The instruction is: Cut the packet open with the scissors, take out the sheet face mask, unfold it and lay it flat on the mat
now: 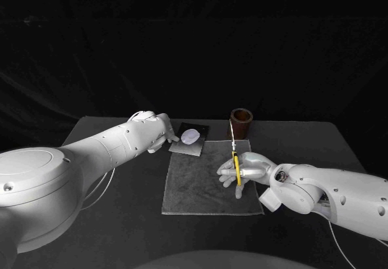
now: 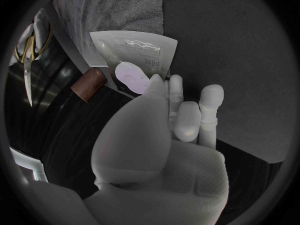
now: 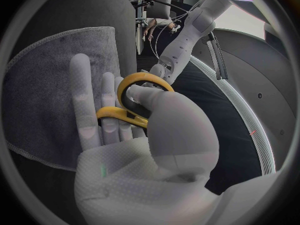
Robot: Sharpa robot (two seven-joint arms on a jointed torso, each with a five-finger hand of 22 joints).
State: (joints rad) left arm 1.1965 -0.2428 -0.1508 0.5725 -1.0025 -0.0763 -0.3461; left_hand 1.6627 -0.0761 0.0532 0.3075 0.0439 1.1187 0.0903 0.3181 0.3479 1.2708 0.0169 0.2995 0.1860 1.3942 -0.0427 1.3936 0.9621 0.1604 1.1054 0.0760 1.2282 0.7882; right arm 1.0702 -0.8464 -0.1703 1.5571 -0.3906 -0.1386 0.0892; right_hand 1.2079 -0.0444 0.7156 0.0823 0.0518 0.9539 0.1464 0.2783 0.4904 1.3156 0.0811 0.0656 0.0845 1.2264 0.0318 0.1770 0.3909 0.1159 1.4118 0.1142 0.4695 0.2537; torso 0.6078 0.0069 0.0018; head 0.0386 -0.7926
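Note:
The silver packet (image 1: 184, 148) lies at the far edge of the grey mat (image 1: 202, 188), pinched at one corner by my left hand (image 1: 159, 131), with the thumb's pale tip on its face. In the left wrist view the packet (image 2: 134, 50) fans out beyond my fingers (image 2: 187, 117). My right hand (image 1: 246, 172) hovers over the mat's right side and grips the yellow-handled scissors (image 1: 237, 167), blades pointing away from me toward the packet's right. In the right wrist view my thumb passes through one yellow loop of the scissors (image 3: 139, 85). The scissors (image 2: 28, 60) also appear in the left wrist view.
A brown cylindrical cup (image 1: 241, 120) stands just beyond the mat's far right corner, close to the scissor tips. The black table (image 1: 121, 218) extends around the mat on all sides.

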